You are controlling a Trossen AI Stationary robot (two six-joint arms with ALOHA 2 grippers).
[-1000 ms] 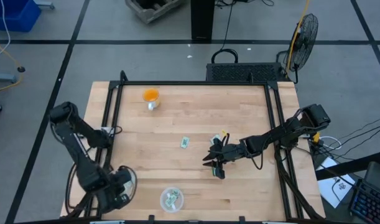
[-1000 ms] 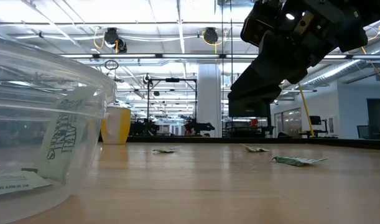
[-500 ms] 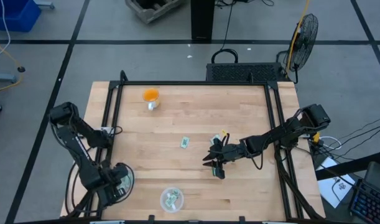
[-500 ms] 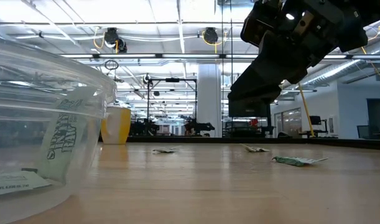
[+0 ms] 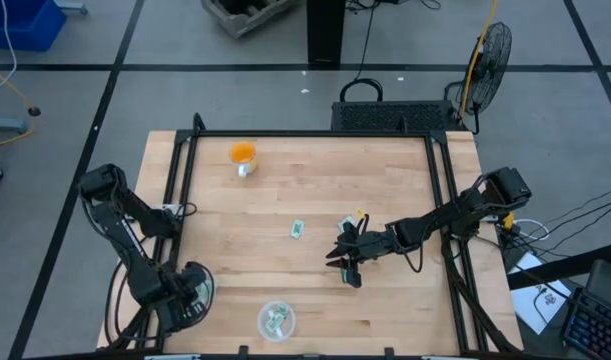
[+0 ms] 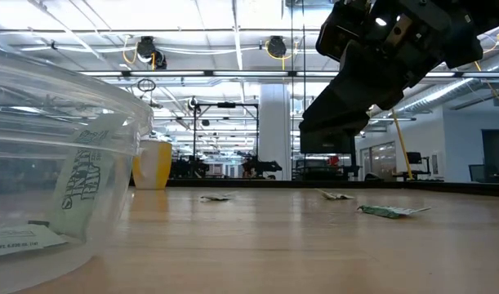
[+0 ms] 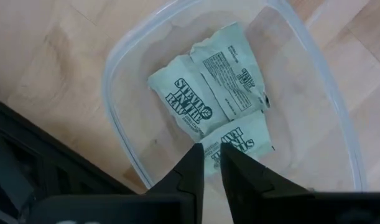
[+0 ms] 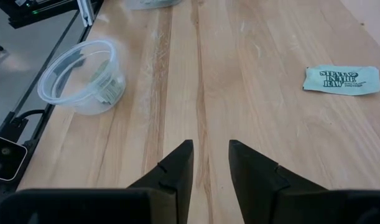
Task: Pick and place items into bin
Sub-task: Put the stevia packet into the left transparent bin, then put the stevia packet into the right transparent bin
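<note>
The bin is a clear round tub near the table's near edge. Pale green and white packets lie in it, one leaning against its side. My left gripper hovers just left of the tub at the near left corner, with its fingers a narrow gap apart and nothing between them. My right gripper is open and empty, raised above the table's middle. One packet lies flat on the wood left of it and also shows ahead of its fingers. The low view shows three loose packets.
A white and yellow mug with an orange inside stands near the far left of the table. Black rails run along the table's left and right sides. Bare wood lies between the far edge and the arms.
My left gripper has drawn back a little toward the table's left edge, away from the tub. The right arm and the packets have kept still.
</note>
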